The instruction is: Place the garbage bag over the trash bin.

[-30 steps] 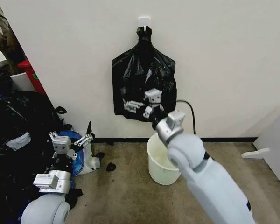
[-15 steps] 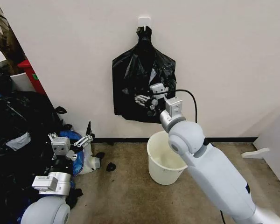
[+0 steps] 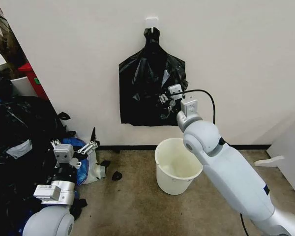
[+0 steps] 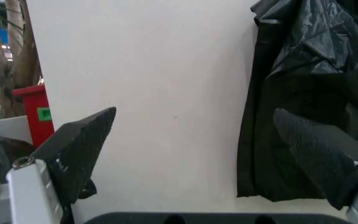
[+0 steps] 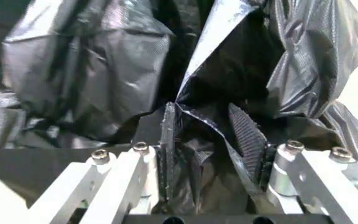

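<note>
A flat bunch of black bags (image 3: pixel 147 88) hangs knotted from a wall hook (image 3: pixel 152 21). My right gripper (image 3: pixel 165 100) is pressed into its right half. In the right wrist view the right gripper (image 5: pixel 201 108) has its fingers drawn close on a raised fold of the front sheet, the garbage bag (image 5: pixel 210 128). The trash bin (image 3: pixel 176 167), a white bucket, stands upright on the floor below the bunch, under my right arm. My left gripper (image 3: pixel 74 147) waits open low on the left, facing the wall; the left wrist view shows this gripper (image 4: pixel 193 114) with nothing between its fingers.
A large heap of stuffed black and blue bags (image 3: pixel 14 142) fills the left side, with a red box (image 3: pixel 32 78) behind it. Black scraps (image 3: pixel 116 175) lie on the carpet left of the bin. A black cable (image 3: pixel 206 98) loops off my right wrist.
My right gripper has sunk a little and moved in toward the wall, to the hanging bunch. Its fingers have gone from spread wide to drawn close on a fold. The left arm is still.
</note>
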Tool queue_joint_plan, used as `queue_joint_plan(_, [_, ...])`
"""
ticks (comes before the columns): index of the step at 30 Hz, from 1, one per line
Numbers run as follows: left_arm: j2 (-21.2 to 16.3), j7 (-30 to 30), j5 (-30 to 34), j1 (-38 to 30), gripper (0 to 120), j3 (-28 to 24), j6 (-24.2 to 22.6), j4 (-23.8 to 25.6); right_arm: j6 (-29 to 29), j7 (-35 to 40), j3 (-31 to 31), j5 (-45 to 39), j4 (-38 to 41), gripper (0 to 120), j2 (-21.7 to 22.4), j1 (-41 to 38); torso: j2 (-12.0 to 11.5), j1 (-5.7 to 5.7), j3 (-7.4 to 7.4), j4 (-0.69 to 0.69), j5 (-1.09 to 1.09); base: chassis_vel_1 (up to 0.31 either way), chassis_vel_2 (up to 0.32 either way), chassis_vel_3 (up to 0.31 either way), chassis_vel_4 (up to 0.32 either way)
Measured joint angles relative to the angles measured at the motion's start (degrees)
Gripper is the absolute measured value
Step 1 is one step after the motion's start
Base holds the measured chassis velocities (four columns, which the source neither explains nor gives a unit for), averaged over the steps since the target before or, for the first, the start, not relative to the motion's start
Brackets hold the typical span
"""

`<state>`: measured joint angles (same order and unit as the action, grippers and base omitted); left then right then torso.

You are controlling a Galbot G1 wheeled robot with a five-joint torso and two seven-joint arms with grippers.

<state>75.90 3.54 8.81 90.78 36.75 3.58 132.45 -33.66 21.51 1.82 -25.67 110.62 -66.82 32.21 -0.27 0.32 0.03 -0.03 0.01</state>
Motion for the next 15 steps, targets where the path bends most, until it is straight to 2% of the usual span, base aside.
queue_joint_plan(2, [0.0, 0.0, 0.02, -0.05, 100, 0.01, 0.01, 0.01, 0.0, 0.47, -0.01, -0.73, -0.29, 26, -0.07, -0.17, 0.0, 0.0, 0.0, 0.0, 0.0, 0.0, 0.0, 0.0, 0.0])
queue_joint_plan(6, [-0.04, 0.0, 0.09, -0.32, 100, 0.04, 0.02, 0.02, 0.06, 1.71, -0.57, -3.52, -0.44, 8, -0.23, -0.35, 0.0, 0.0, 0.0, 0.0, 0.0, 0.0, 0.0, 0.0, 0.0])
queue_joint_plan(10, [-0.16, 0.0, 0.13, -0.62, 100, -0.02, 0.03, 0.02, 0.38, 1.89, -1.86, -4.24, -0.17, 0, -0.24, -0.35, 0.0, 0.0, 0.0, 0.0, 0.0, 0.0, 0.0, 0.0, 0.0])
queue_joint_plan(15, [-0.78, -0.02, 0.13, -1.05, 100, -0.19, -0.01, 0.07, 1.77, 2.01, -4.17, -5.54, 0.44, 0, -0.03, -0.29, 0.0, 0.0, 0.0, 0.0, 0.0, 0.0, 0.0, 0.0, 0.0])
